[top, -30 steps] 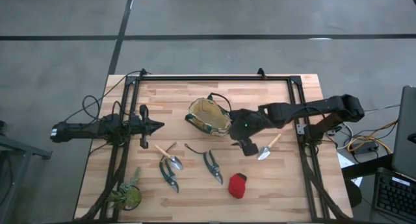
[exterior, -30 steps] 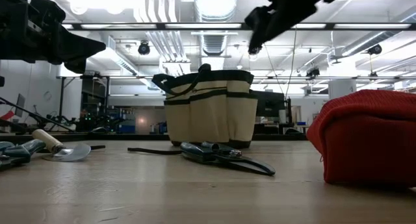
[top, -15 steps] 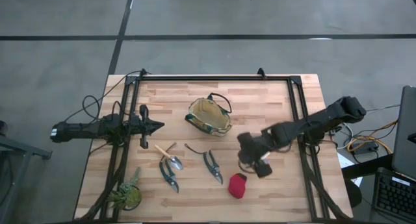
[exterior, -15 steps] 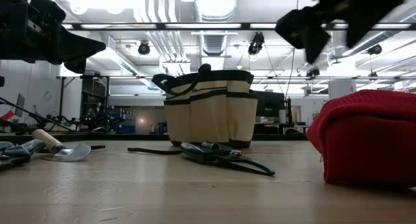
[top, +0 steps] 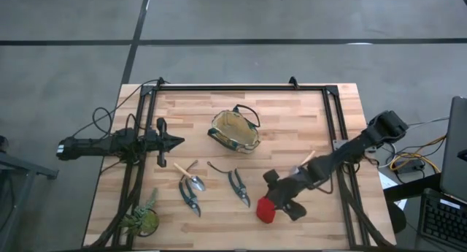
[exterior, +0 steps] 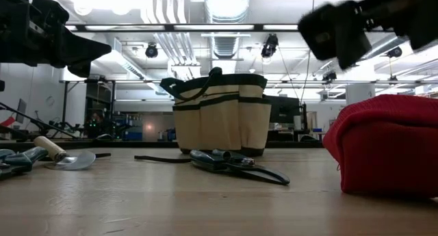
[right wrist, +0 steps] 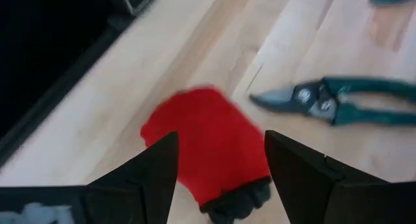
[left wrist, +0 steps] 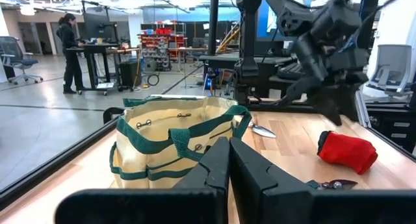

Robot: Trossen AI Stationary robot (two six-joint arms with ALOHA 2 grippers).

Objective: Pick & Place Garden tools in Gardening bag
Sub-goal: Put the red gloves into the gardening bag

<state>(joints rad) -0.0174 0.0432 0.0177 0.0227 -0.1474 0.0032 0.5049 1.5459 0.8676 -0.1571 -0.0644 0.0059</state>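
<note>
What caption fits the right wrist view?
Open right gripper poised over the red item on the wooden table, pruning shears lying beyond.

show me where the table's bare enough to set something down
Bare wood lies behind the tan fabric bag up to the black frame rail, and along the front edge between the green leafy plant and red fabric item. The middle is crowded with trowels and shears.
</note>
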